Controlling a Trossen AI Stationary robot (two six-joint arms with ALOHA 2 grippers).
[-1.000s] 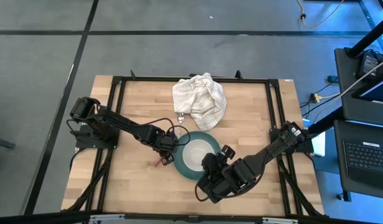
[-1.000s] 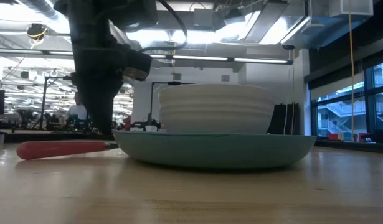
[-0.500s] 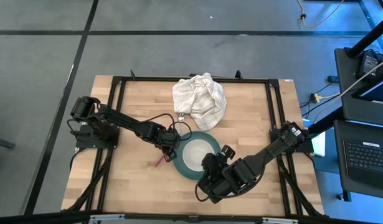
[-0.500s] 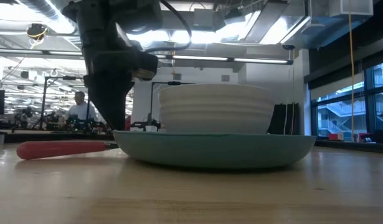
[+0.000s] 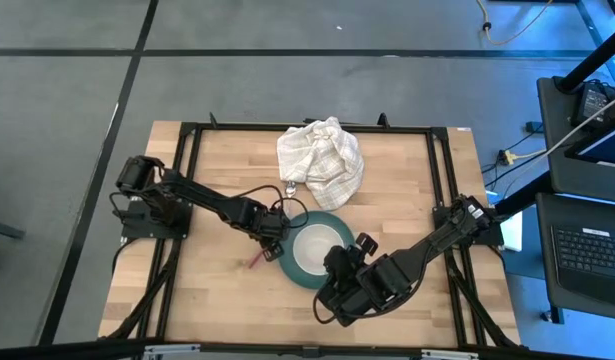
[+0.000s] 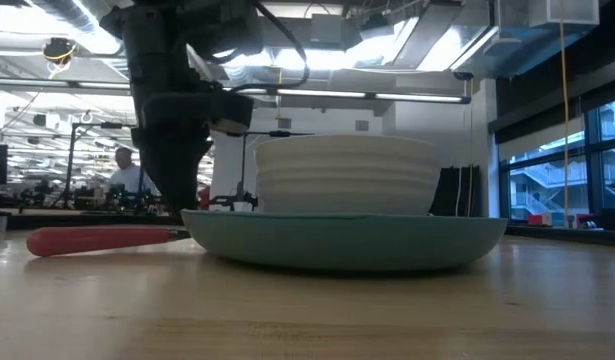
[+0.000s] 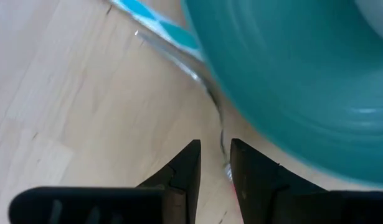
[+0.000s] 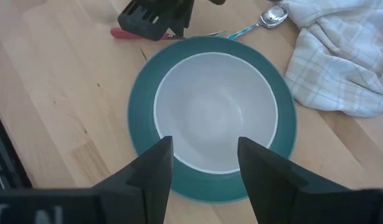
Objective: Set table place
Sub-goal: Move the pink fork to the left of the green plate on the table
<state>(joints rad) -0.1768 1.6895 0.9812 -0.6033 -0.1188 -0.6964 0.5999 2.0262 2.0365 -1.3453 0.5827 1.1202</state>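
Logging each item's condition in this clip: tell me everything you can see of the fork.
The fork has a red handle, probably plastic, and a thin metal neck and tines. It lies flat on the table, left of the teal plate, tines toward the plate's rim; whether they touch it cannot be told. The left gripper hangs over the joint of neck and handle, not gripping it.

My left tool [image 5: 274, 235] sits at the plate's [image 5: 290, 268] nine o'clock rim, right over the fork [image 5: 257, 259]. The cloth [image 5: 320, 160] and spoon [image 5: 290, 187] block twelve o'clock, and my right tool [image 5: 335, 270] covers the five o'clock side. Bare surface [image 5: 212, 290] lies open from seven to nine o'clock.
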